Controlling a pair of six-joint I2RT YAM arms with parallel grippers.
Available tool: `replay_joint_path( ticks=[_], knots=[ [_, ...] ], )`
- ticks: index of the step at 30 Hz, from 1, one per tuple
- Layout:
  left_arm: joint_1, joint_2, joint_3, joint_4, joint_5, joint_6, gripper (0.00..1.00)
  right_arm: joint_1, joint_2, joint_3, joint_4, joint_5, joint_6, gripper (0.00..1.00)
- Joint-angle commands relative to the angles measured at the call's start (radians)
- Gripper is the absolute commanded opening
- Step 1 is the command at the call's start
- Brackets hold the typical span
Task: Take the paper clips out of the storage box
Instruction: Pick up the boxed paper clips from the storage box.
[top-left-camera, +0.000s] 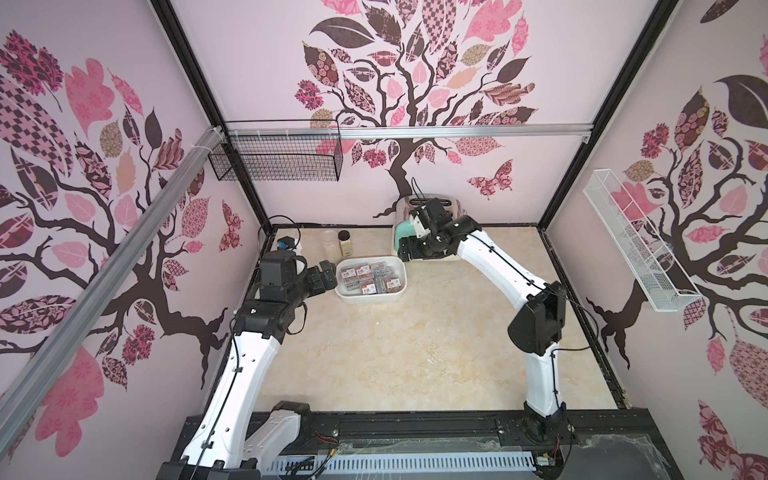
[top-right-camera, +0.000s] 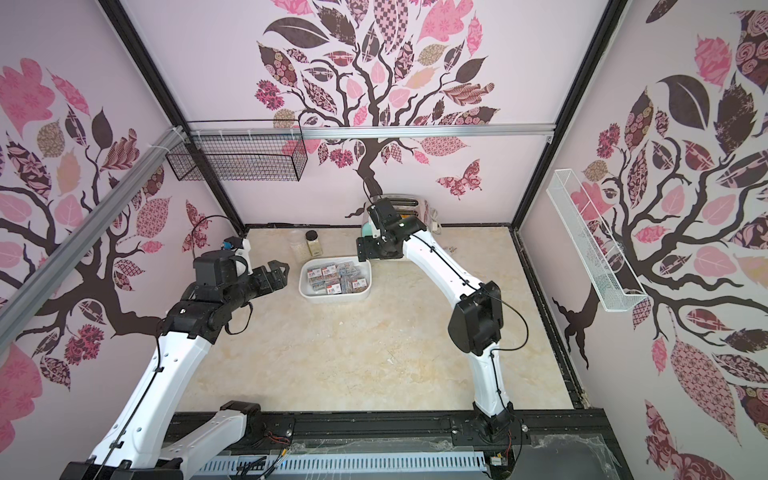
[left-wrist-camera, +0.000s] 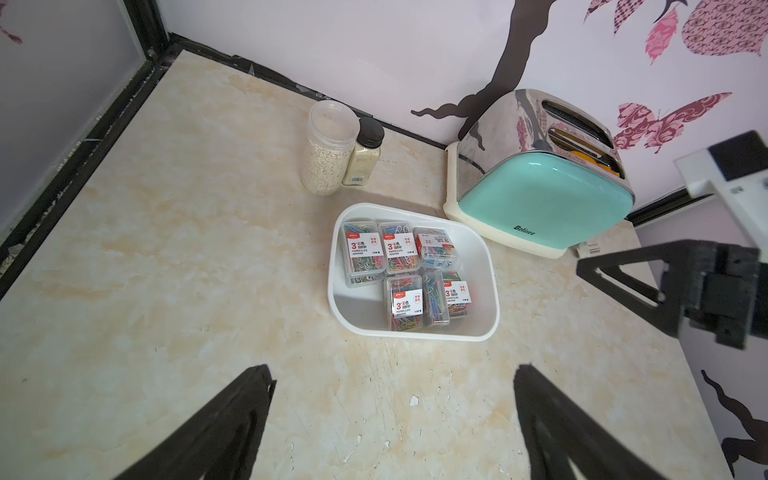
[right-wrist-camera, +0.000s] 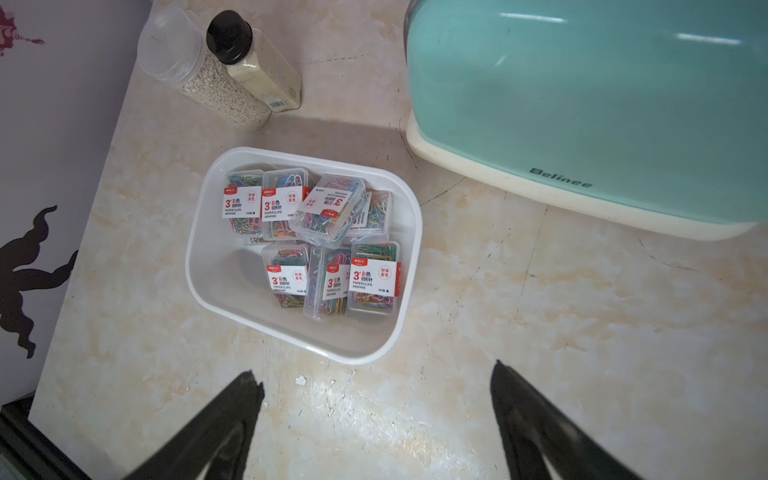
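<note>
Seven or eight cases of clips (right-wrist-camera: 374, 276) lie in the white box (right-wrist-camera: 226, 270), packed in two rows. One case (right-wrist-camera: 330, 205) sits tilted on top of the others, so I think it is the easiest to take first. The box stands on the tabletop (right-wrist-camera: 540, 332), close to the toaster (right-wrist-camera: 582, 104) and two jars (right-wrist-camera: 216, 87). The left fingers (left-wrist-camera: 232, 419) are wide apart and empty, near one side of the box. The right fingers (right-wrist-camera: 224, 424) are apart and empty too, by the toaster corner. Each arm is on its own side, likely so they do not bump.
</note>
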Motion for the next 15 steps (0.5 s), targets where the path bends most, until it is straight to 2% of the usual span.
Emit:
replay_joint_path(
  ticks=[1, 9, 15],
  knots=[
    [-0.004, -0.029, -0.035, -0.036, -0.024, -0.017, 0.97, 0.030, 0.093, 0.080, 0.042, 0.051, -0.024, 0.90],
    [-0.004, -0.099, -0.080, -0.003, -0.026, -0.029, 0.98, 0.066, 0.205, 0.099, 0.188, 0.062, -0.040, 0.89],
    [-0.005, -0.121, -0.078, -0.048, -0.019, -0.042, 0.98, 0.116, 0.284, 0.131, 0.234, 0.079, -0.047, 0.90]
  ],
)
